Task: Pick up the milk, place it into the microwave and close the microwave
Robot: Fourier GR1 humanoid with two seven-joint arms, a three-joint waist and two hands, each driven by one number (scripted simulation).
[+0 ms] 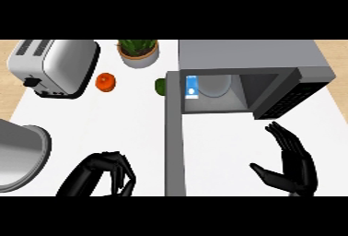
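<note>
At the bottom edge, a glossy black left hand (108, 177) curls its fingers inward, holding nothing. Beside it, the long grey microwave door (175, 147) stands swung open, seen edge-on. Further right, the black right hand (293, 167) is half open, fingers close together and slightly bent, thumb held apart, empty.

A rounded metal pan (20, 154) sits at the left edge. Above it lies a boxy chrome toaster (53, 67), then a round orange fruit (105, 81), a potted spiky plant (138, 51) and a small green item (160, 86), partly hidden. The grey boxy microwave (255, 53) holds the blue-and-white milk carton (192, 86) upright against the left of its cavity, beside a round glass plate (217, 85).
</note>
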